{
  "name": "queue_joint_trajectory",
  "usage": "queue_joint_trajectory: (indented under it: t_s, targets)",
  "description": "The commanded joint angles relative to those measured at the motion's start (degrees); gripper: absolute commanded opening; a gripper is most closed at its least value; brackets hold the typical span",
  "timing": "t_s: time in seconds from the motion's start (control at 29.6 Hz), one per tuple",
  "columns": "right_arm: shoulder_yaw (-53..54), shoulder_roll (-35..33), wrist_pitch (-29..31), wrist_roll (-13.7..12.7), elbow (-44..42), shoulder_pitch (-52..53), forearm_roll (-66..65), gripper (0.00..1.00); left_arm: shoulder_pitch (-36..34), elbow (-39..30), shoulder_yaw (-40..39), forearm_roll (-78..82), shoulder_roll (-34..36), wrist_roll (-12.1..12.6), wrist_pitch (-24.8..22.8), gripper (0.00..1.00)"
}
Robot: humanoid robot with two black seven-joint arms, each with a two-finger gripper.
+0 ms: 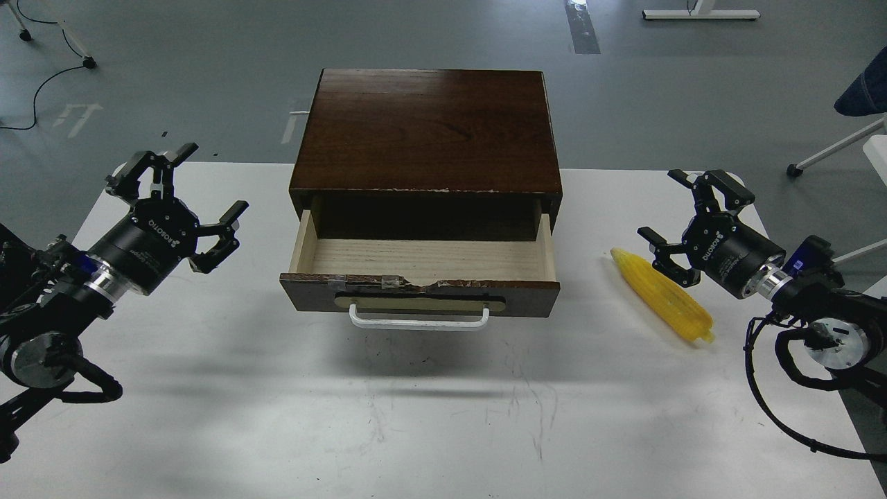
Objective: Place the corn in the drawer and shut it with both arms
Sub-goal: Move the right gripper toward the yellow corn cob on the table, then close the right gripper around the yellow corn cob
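Note:
The drawer (420, 294) is pulled open from the dark wooden cabinet (428, 128); its pale wood inside is empty and its white handle (418, 321) faces me. The yellow corn (662, 295) lies on the white table (429, 409), right of the drawer. My right gripper (682, 211) is open and empty, just right of and above the corn's far end, apart from it. My left gripper (181, 190) is open and empty, hovering left of the drawer.
The table's far edge runs behind the cabinet; grey floor lies beyond. A chair leg and blue seat (863, 93) stand off the table at the far right. A black cable (783, 409) loops under my right arm.

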Motion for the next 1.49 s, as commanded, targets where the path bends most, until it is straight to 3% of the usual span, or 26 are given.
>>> queue_joint_trajectory:
  t_s: [0.0, 0.3, 0.51, 0.78, 1.08, 1.18, 1.29, 1.32, 1.42, 1.45]
  targets:
    - [-0.11, -4.84, -0.01, -0.01, 0.13, 3.64, -16.10, 1.00, -0.42, 0.33, 0.06, 0.00, 0.05, 0.00, 0.01, 1.00]
    - [-0.72, -10.91, -0.59, -0.01, -0.31, 9.97, -57.99, 1.00, -0.51, 0.24, 0.06, 0.09, 0.14, 0.00, 0.01, 1.00]
    - [-5.53, -9.86, -8.84, -0.01, -1.01, 9.80, -77.11, 1.00, -0.51, -0.02, 0.06, 0.17, 0.14, 0.00, 0.01, 1.00]
    - [-16.18, -3.62, -14.91, -0.01, -5.06, 12.08, -78.10, 1.00, -0.51, -0.11, 0.06, 0.17, 0.22, 0.00, 0.01, 1.00]
    - [-17.24, -0.98, -15.18, -0.01, -4.97, 11.99, -78.01, 0.96, -0.51, -0.20, -0.03, 0.17, 0.31, 0.00, 0.01, 1.00]
    - [-18.56, -0.71, -15.18, -0.01, -4.88, 12.08, -78.01, 0.90, -0.42, -0.20, -0.03, 0.17, 0.31, 0.00, 0.01, 1.00]
    - [-18.83, -0.54, -15.18, -0.01, -4.88, 12.00, -78.01, 0.64, -0.50, -0.20, -0.03, 0.17, 0.40, 0.00, 0.01, 1.00]
    - [-18.83, -0.54, -15.18, -0.01, -4.88, 11.99, -78.01, 0.64, -0.51, -0.20, -0.03, 0.17, 0.40, 0.00, 0.01, 1.00]
    - [-20.14, -0.54, -15.18, -0.01, -4.80, 12.26, -78.01, 0.32, -0.42, -0.20, 0.06, 0.17, 0.31, 0.00, 0.01, 1.00]
    - [-20.23, -0.54, -15.18, -0.01, -4.71, 12.26, -78.01, 0.27, -0.42, -0.20, 0.06, 0.17, 0.31, 0.00, 0.01, 1.00]
